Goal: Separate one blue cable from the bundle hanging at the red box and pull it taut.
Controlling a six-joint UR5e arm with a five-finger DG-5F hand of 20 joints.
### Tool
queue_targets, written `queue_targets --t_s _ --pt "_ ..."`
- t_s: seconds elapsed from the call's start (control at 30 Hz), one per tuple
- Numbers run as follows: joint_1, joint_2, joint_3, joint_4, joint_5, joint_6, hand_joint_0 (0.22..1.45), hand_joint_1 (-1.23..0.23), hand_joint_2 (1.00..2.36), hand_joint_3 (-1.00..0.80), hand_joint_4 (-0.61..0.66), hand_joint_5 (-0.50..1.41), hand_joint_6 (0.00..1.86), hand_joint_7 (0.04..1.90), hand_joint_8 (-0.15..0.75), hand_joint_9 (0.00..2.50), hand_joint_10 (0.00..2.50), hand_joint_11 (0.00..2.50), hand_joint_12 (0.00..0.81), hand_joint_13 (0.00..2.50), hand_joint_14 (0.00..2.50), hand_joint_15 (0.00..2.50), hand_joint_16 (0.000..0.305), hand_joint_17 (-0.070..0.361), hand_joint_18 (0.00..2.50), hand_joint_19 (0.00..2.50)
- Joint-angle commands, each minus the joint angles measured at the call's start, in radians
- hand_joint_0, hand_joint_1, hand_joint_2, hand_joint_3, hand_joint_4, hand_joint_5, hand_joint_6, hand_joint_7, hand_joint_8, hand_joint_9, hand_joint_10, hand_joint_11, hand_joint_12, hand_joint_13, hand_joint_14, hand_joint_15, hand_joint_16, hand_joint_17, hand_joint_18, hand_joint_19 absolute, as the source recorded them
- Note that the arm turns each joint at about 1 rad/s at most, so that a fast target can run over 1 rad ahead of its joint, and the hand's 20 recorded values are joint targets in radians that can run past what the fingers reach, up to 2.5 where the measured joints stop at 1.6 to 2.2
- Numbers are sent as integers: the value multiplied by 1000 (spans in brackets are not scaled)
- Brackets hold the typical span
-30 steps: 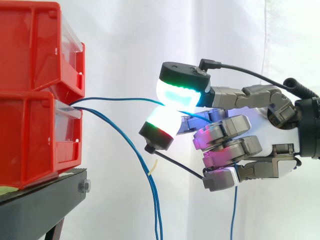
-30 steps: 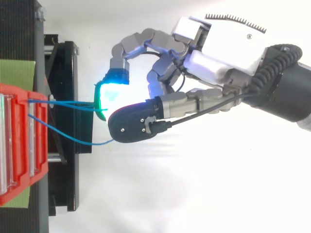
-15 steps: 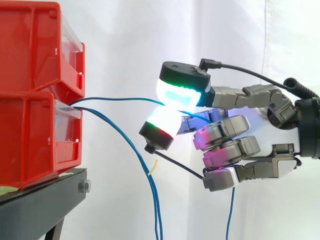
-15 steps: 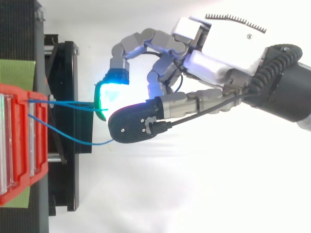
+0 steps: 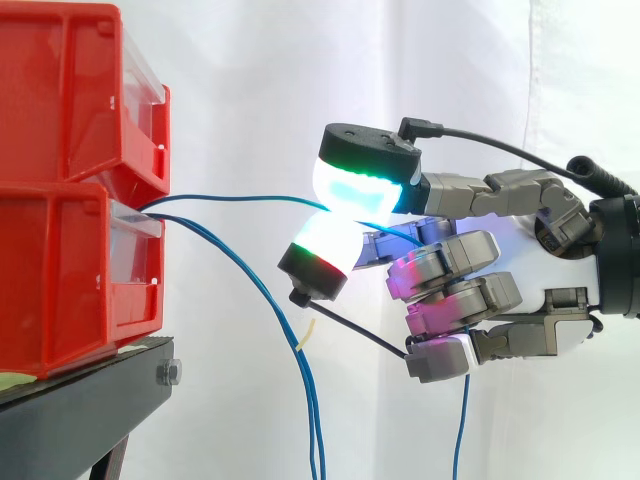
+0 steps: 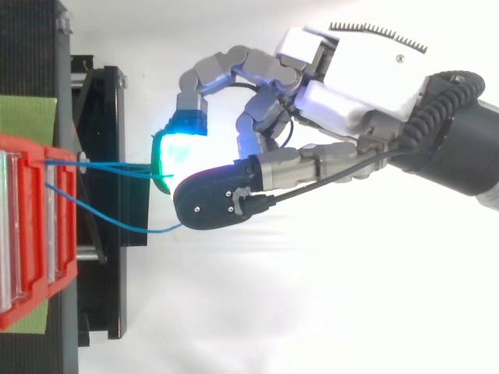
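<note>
Accordingly, starting at the left of the side view: the upper red bin (image 5: 70, 110) is stacked on the lower red bin (image 5: 70, 280). Both rest on a black stand (image 5: 90, 400) in the lower left corner. Blue cables come out of the gap between the two bins, at their right-hand faces.

One blue cable (image 5: 235, 198) runs nearly level to the right, with only a slight bow, toward the frame's centre. The rest of the bundle (image 5: 265, 295) leaves just below it and slopes down to the bottom edge, apart from my fingers. A pale yellowish strand end (image 5: 309, 335) shows beside the bundle, low in the centre.

Right of centre, my hand (image 5: 520, 250) comes in from the right edge before the white curtain (image 5: 250, 80). I am grasping the level cable: it is nipped between two glowing pads (image 5: 350, 190), one above and one below, meeting on it. My other fingers are curled beneath, toward the lower right. Past the pinch, the same cable passes behind those fingers and hangs to the bottom edge.

From above, the bins lie at the left edge with a green mat (image 6: 27, 117) beside them. The pinched cable crosses the stand to my glowing pad, left of centre. Another blue strand curves lower in the frame and passes from sight under my dark-backed fingertip.
</note>
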Motion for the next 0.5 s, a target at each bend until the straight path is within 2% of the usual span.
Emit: queue_targets --t_s 0.0,0.47 --pt "0 -1 -1 1 0 1 657 -806 1016 -49 -7 -111 958 1209 292 1226 963 1471 304 1333 1188 1593 53 119 1197 1131" --pt "0 0 -1 1 0 1 655 -805 1016 -42 -5 -111 958 1213 295 1227 967 1465 299 1337 1186 1601 53 119 1201 1133"
